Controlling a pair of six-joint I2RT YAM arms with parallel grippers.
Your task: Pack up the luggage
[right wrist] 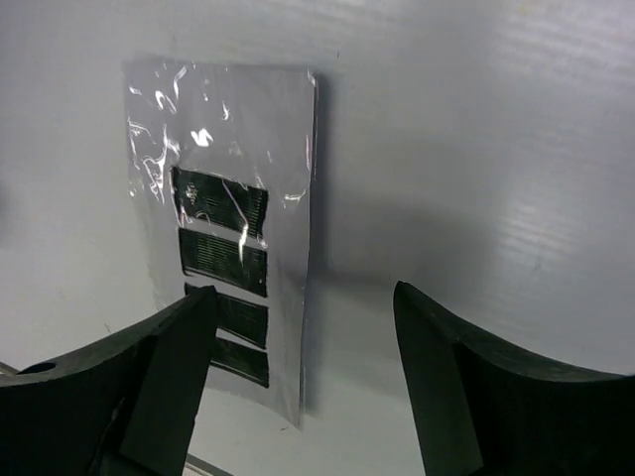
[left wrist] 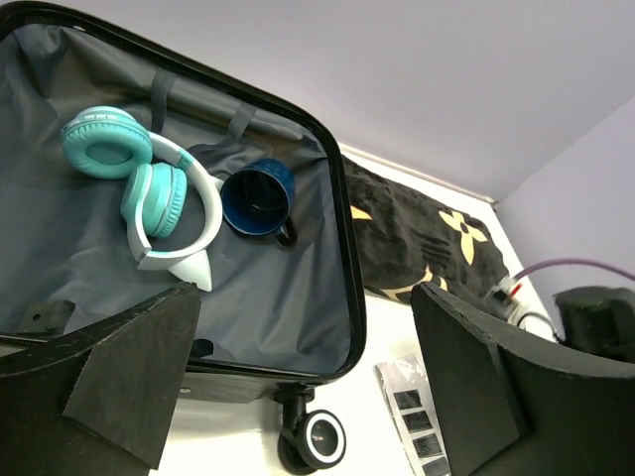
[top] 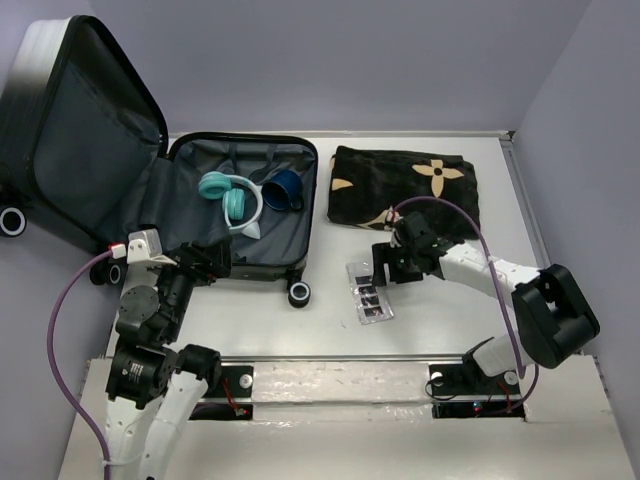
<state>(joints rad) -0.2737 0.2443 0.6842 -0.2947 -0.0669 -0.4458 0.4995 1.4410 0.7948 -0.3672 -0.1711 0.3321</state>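
- Right gripper [right wrist: 303, 297]: jaws apart, empty, clear packet [right wrist: 223, 228] on the table just beneath and ahead.
- Left gripper [left wrist: 306, 293]: jaws wide apart, open luggage [left wrist: 60, 238] just ahead.

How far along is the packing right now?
Done: headphones and mug lie in the open luggage. In hand: nothing; the right gripper hovers open over the packet on the table, left gripper open. Left: packet, probably blanket, closing the lid.

White table [top: 450, 320], open luggage [top: 283, 238], blanket [top: 400, 185], clear packet [top: 369, 293]
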